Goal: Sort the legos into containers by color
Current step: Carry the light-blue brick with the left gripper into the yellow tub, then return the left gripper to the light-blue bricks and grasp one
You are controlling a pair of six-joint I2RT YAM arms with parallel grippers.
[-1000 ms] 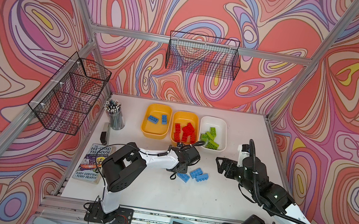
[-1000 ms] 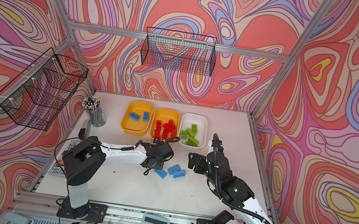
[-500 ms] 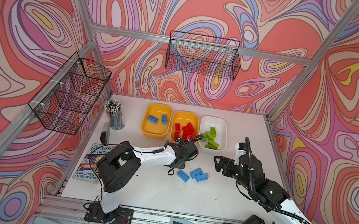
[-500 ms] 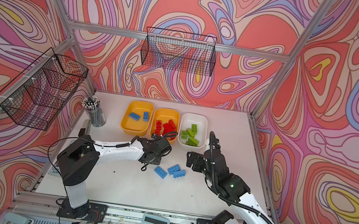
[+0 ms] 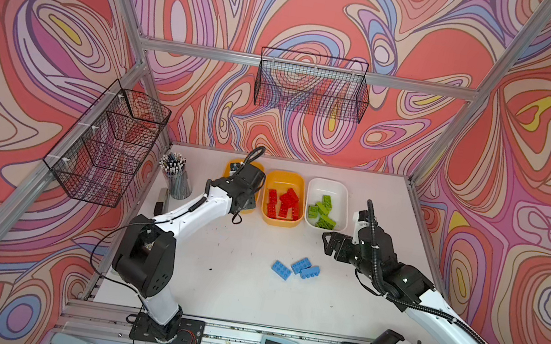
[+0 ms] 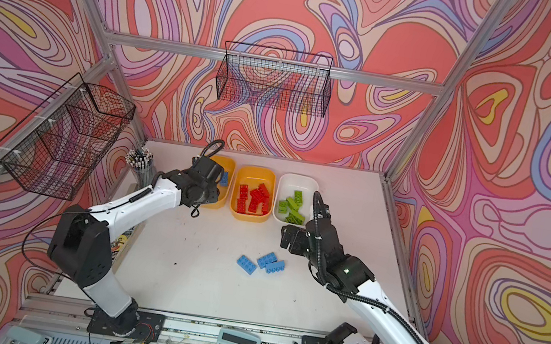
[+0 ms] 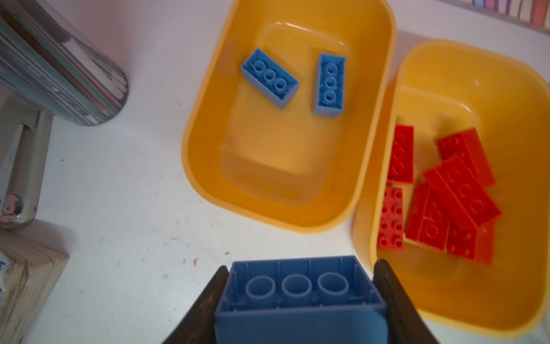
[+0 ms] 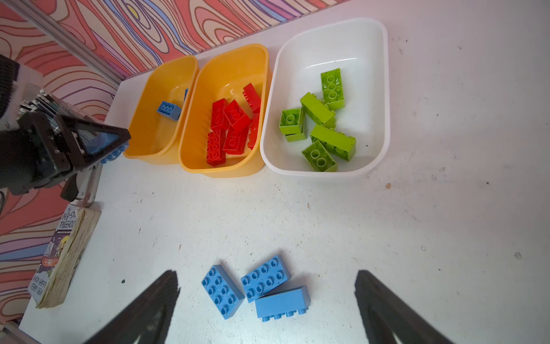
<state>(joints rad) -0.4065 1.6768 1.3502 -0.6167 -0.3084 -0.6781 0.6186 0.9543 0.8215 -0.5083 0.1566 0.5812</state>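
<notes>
Glossy yellow-orange plastic trays [image 7: 202, 149] and a glossy white tray [image 8: 372, 59] hold matt, studded plastic bricks [image 8: 333, 141] on a scuffed, matt white worktop [image 8: 416, 238], framed by matt metal rails [image 5: 210, 53] and black wire baskets [image 5: 311, 89], beside a rough-edged paper book [image 8: 68, 244].

White table [image 5: 229, 285], three trays [image 5: 279, 222], three blue bricks [image 5: 301, 266], pencil cup [image 5: 179, 184], book [image 8: 64, 253]
</notes>
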